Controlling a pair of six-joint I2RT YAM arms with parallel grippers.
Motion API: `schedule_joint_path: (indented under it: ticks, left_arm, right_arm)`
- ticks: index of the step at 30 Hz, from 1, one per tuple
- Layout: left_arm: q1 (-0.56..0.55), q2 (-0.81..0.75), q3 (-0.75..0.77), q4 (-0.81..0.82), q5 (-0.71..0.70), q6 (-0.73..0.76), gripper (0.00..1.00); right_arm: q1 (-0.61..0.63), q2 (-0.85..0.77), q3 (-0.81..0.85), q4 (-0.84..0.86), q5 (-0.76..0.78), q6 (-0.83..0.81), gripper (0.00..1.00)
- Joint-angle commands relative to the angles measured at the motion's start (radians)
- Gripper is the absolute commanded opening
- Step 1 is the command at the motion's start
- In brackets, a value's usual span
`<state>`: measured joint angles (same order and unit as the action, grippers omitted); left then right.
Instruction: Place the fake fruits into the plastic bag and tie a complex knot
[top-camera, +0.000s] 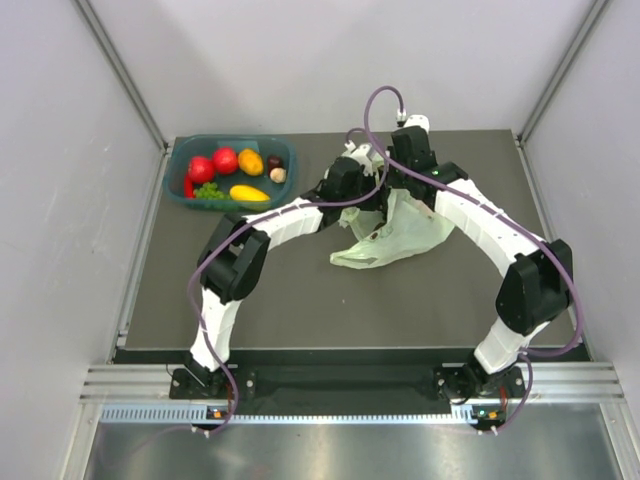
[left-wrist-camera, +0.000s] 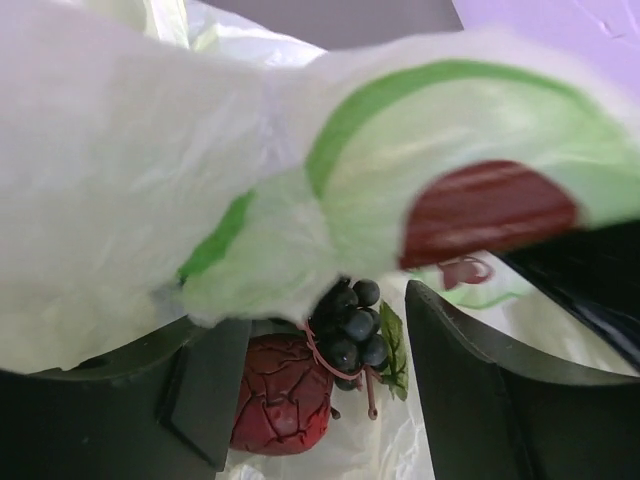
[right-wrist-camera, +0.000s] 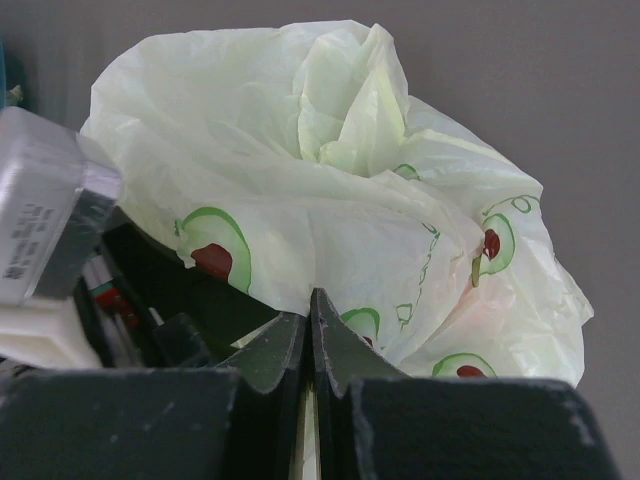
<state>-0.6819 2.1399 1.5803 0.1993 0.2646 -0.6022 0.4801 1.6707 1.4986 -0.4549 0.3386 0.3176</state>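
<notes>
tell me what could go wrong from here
The right gripper pinches only a thin fold of the plastic bag; the film may slip and the mouth collapse. Bag film drapes over the open left gripper, so withdrawing could snag it and tip out the dark grapes and red fruit. Several fruits sit in the teal tub, so the mouth must stay open.

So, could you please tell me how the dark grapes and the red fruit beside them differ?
The dark grapes are a cluster of small, smooth blue-black balls with a leaf; the red fruit is one bigger lump with crackled skin. The grapes sit higher in view, the red fruit lower left. Both lie inside the plastic bag.
</notes>
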Motion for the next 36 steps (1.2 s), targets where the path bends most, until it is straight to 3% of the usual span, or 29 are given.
schedule_joint_path:
  ticks: [1,6,13,22,25,28,36]
  left_arm:
    - [-0.002,-0.124,-0.022,-0.003,-0.027,0.033,0.68]
    - [-0.002,-0.179,-0.04,-0.104,-0.008,0.065,0.65]
    - [-0.001,-0.307,-0.083,-0.352,-0.12,0.111,0.63]
    - [0.025,-0.419,-0.152,-0.489,-0.179,0.199,0.64]
    - [0.056,-0.423,-0.174,-0.479,-0.131,0.298,0.64]
    - [0.102,-0.397,-0.181,-0.459,-0.03,0.346,0.72]
    - [0.136,-0.296,-0.186,-0.307,0.126,0.464,0.73]
  right_arm:
    - [-0.017,-0.048,0.002,0.045,0.005,0.012,0.0]
    - [-0.031,-0.048,0.003,0.045,0.0,0.012,0.0]
    - [-0.04,-0.048,-0.005,0.048,-0.003,0.009,0.0]
    - [-0.043,-0.048,-0.008,0.053,-0.013,0.0,0.0]
    - [-0.041,-0.051,-0.009,0.053,-0.024,-0.002,0.0]
    - [-0.043,-0.052,-0.008,0.055,-0.027,-0.008,0.0]
    - [-0.043,-0.052,-0.008,0.055,-0.027,-0.014,0.0]
